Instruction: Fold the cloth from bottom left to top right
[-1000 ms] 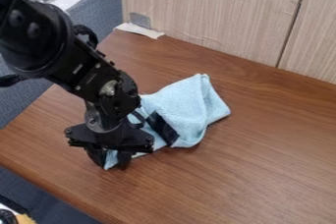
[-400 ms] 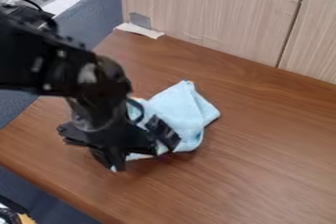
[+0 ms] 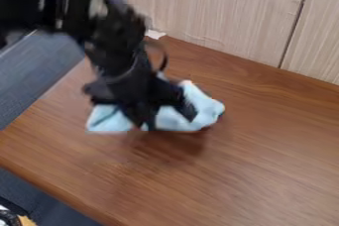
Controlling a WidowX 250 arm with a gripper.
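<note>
Cloth (image 3: 208, 109), pale blue and bunched, lies around the lower end of the black hand (image 3: 145, 125), left of the middle of the camera view. One portion shows to the left of the hand, and a larger, crumpled portion extends to its right. The blurred hand is grasping the cloth.

The hand and arm (image 3: 109, 31) hide the cloth's middle and much of its upper side, so its folds are hard to make out. The arm is blurred too, and the view's upper left cuts it off. A dark, curved cable (image 3: 161, 54) shows beside it.

Brown wood grain runs across the surface (image 3: 265, 165), with a dark shadow just below the cloth. Behind stands a pale wood-grain wall (image 3: 218, 12) with a dark seam (image 3: 296, 22); a small white scrap (image 3: 155, 34) sits near its foot. Blue-grey material (image 3: 39, 69) borders the surface at left
</note>
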